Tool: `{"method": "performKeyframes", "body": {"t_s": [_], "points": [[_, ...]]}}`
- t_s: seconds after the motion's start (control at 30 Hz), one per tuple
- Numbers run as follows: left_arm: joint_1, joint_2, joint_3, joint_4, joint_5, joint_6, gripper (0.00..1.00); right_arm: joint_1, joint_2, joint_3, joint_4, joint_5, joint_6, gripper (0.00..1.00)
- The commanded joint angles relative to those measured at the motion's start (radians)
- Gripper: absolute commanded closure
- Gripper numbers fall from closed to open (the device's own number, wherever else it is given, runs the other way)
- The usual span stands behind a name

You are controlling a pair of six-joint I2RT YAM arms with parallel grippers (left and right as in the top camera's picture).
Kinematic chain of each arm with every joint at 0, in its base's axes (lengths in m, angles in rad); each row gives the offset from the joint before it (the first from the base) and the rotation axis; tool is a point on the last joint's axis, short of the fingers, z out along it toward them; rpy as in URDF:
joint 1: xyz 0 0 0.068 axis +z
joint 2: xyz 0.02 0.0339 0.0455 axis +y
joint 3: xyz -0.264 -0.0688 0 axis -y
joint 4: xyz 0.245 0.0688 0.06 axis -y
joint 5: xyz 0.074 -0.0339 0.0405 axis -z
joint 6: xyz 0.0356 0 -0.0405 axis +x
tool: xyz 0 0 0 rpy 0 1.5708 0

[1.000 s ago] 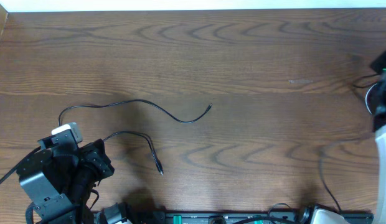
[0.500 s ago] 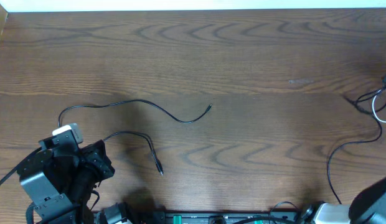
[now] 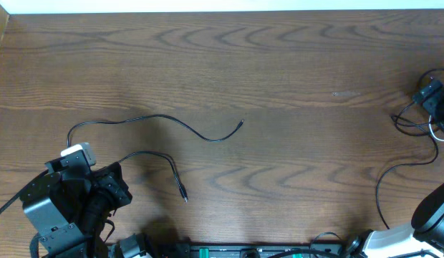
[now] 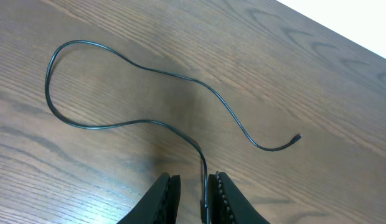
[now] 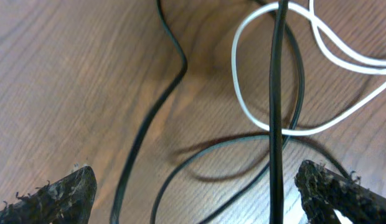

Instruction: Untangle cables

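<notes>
A thin black cable (image 3: 157,117) snakes across the left half of the table; in the left wrist view the same cable (image 4: 180,78) loops away and runs back between my fingers. My left gripper (image 4: 193,179) hangs high over it with a narrow gap, the cable lying against the right finger, not pinched. A second black stretch (image 3: 172,168) ends in a plug near the front. At the far right my right gripper (image 3: 431,93) is spread wide open (image 5: 199,199) over a tangle of black cables (image 5: 277,93) and a white cable (image 5: 235,62).
The left arm (image 3: 64,193) fills the front left corner. A black cord (image 3: 379,193) curves from the tangle toward the front edge, where the arm bases and their wiring (image 3: 279,251) sit. The table's right edge lies close to the tangle.
The right arm has come down, and its gripper now sits over the tangle with jaws opened wide. The left arm and its cable have not moved.
</notes>
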Motion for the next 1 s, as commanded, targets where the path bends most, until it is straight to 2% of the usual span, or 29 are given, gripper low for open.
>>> {"method": "performKeyframes", "body": {"t_s": [0.0, 0.07, 0.1, 0.2, 0.27, 0.37, 0.57, 0.8, 0.97], "points": [[-0.002, -0.001, -0.006, 0.000, -0.003, -0.001, 0.79, 0.001, -0.002, 0.013, -0.014, -0.050, 0.036, 0.01], [-0.002, -0.001, -0.006, 0.000, -0.003, -0.001, 0.79, 0.001, -0.002, 0.013, -0.014, -0.121, 0.069, 0.01], [-0.002, -0.001, -0.006, 0.000, -0.003, -0.001, 0.79, 0.001, -0.003, 0.013, -0.012, -0.170, 0.132, 0.01], [-0.002, -0.001, -0.006, 0.000, -0.002, -0.001, 0.79, 0.001, -0.006, 0.013, -0.032, -0.234, 0.370, 0.01], [-0.002, -0.001, -0.007, -0.005, -0.003, -0.001, 0.79, 0.001, -0.015, 0.013, -0.116, -0.250, 0.616, 0.01], [-0.002, -0.001, -0.006, -0.010, -0.003, -0.001, 0.79, 0.001, -0.020, 0.013, -0.232, -0.249, 0.770, 0.01], [-0.002, -0.001, -0.007, -0.010, -0.002, -0.001, 0.79, 0.012, -0.021, 0.013, -0.301, -0.183, 0.719, 0.01], [-0.002, -0.001, -0.007, -0.010, -0.003, -0.001, 0.79, 0.032, -0.021, 0.013, -0.475, 0.012, 0.721, 0.01], [-0.002, -0.001, -0.007, -0.011, -0.002, -0.001, 0.79, 0.047, -0.021, 0.013, -0.539, 0.128, 0.689, 0.01]]}}
